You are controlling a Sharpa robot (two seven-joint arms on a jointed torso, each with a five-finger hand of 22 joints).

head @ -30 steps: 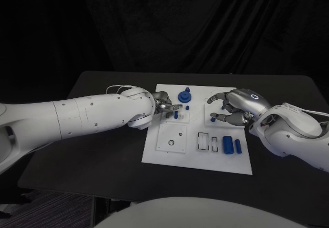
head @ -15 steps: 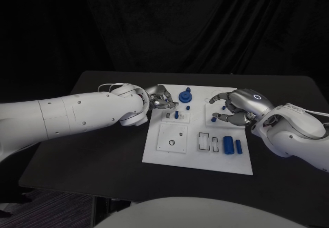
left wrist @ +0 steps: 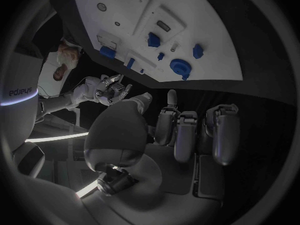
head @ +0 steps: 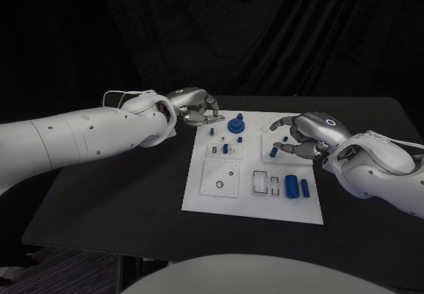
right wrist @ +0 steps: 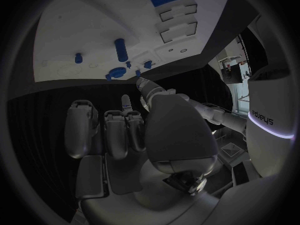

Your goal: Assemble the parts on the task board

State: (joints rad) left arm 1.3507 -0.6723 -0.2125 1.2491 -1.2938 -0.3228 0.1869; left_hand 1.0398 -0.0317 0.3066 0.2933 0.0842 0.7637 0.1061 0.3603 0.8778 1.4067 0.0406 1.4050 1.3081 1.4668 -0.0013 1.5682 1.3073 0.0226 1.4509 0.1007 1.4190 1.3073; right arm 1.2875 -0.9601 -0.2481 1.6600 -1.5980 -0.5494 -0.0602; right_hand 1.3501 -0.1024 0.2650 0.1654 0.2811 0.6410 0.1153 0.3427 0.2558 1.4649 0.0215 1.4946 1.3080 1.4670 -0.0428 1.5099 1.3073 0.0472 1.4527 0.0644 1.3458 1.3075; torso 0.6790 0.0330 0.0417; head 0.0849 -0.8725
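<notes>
The white task board (head: 252, 205) lies mid-table. A blue round part (head: 237, 125) stands at its far edge, with small blue pegs (head: 226, 148) just nearer. Two blue cylinders (head: 298, 185) lie at the near right. My left hand (head: 199, 108) hovers off the board's far left corner, fingers loosely bent and holding nothing. In the left wrist view the left hand (left wrist: 181, 130) is apart from the board (left wrist: 212, 35) and the round part (left wrist: 181, 66). My right hand (head: 305, 136) arches over the board's far right, empty, beside a blue peg (head: 274, 153). The peg (right wrist: 120, 49) stands free below the right hand (right wrist: 125, 125).
Empty slots and holes (head: 265, 181) mark the board's near half. The black table (head: 115, 184) stretches to the left of the board and in front of it. My white forearms reach in from both sides.
My left hand has lifted from the pegs near the board's middle and drawn back to its far left corner. The right hand has barely moved.
</notes>
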